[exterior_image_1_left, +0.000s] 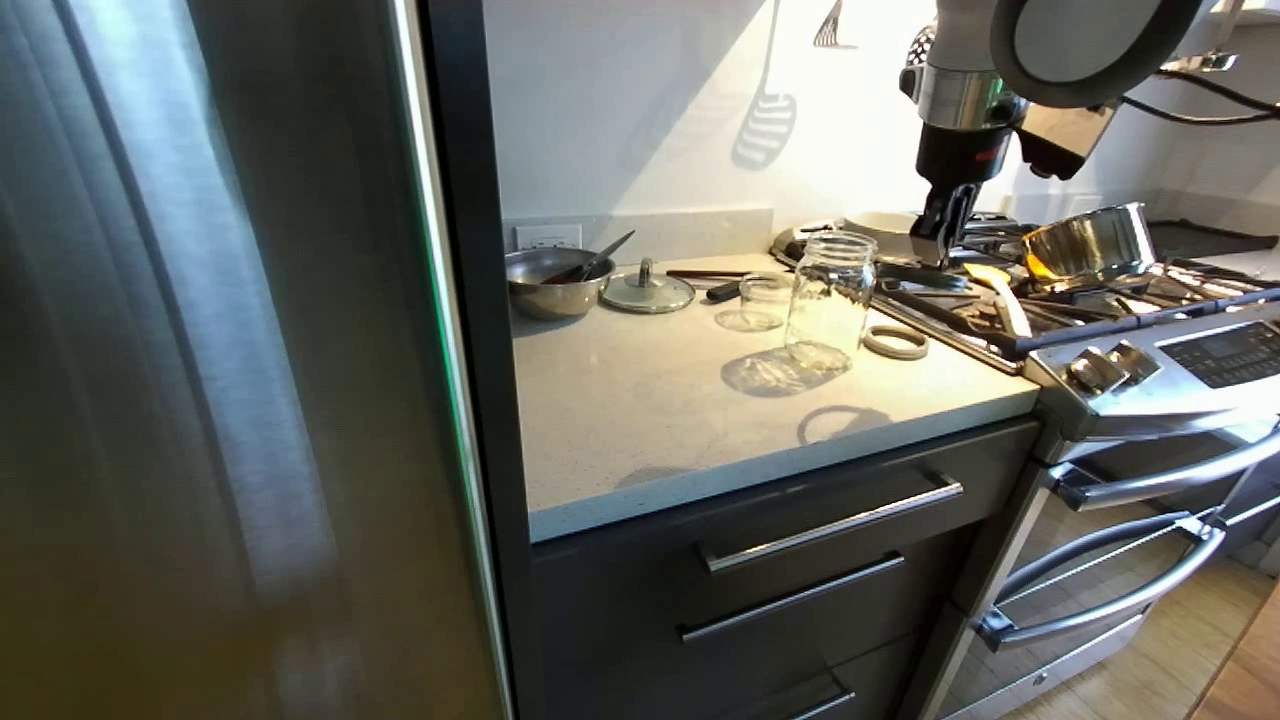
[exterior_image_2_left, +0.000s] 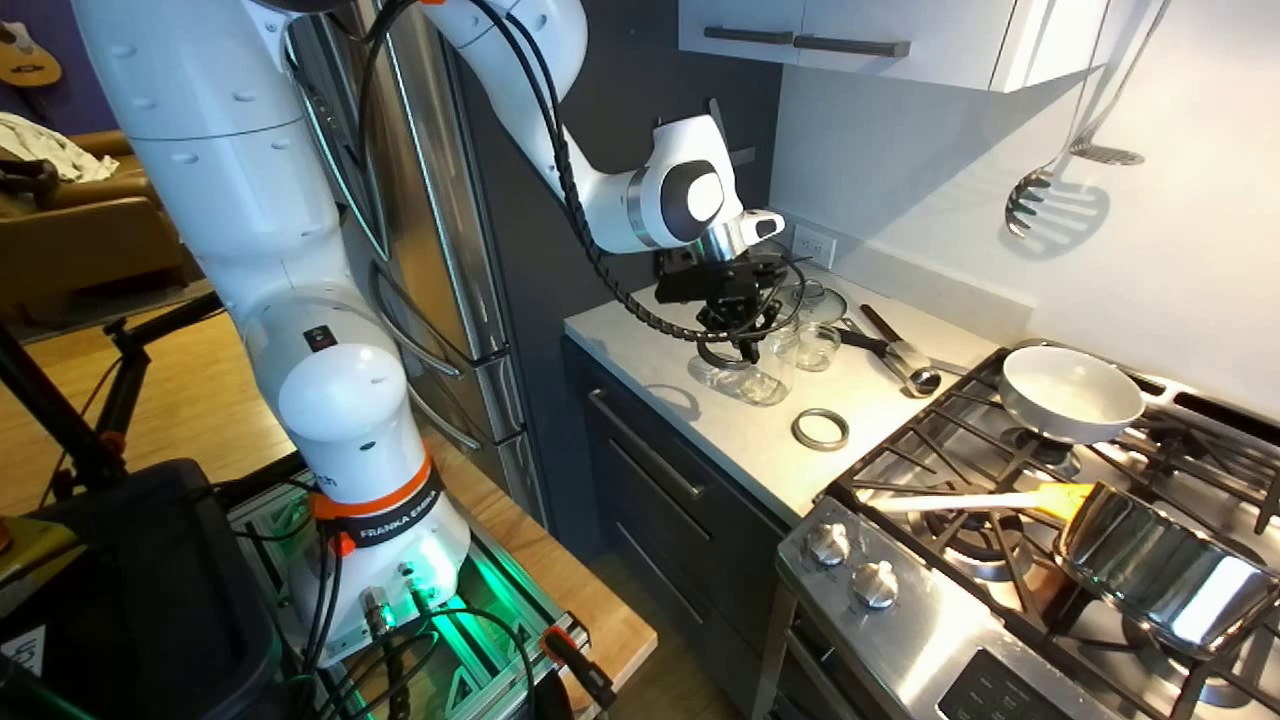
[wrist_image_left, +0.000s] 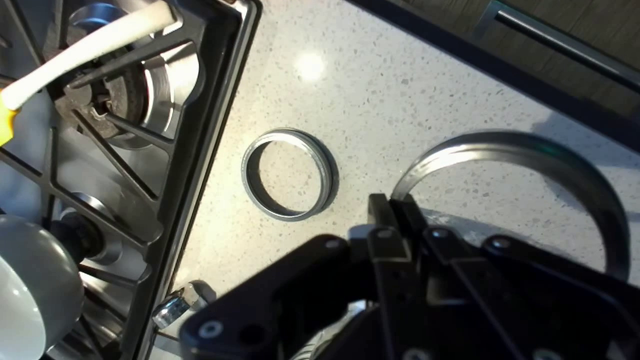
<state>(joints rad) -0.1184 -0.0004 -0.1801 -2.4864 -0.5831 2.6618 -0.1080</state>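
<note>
The tool (wrist_image_left: 392, 197) is pinching a grey ring (wrist_image_left: 550, 154) by one edge, drawn narrow on the rim, and the ring is hanging above the tabletop (exterior_image_1_left: 620, 420). A glass jar (exterior_image_1_left: 830, 310) is standing nearby; a second ring (wrist_image_left: 325, 175) is lying near the stove (exterior_image_2_left: 920, 650). Good handling is probably calling for slow, level moving, since a one-edge hold is risking swivel against the glass.

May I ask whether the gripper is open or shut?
The gripper is shut on a silvery ring; the wrist view shows fingertips pinching its edge.
</note>
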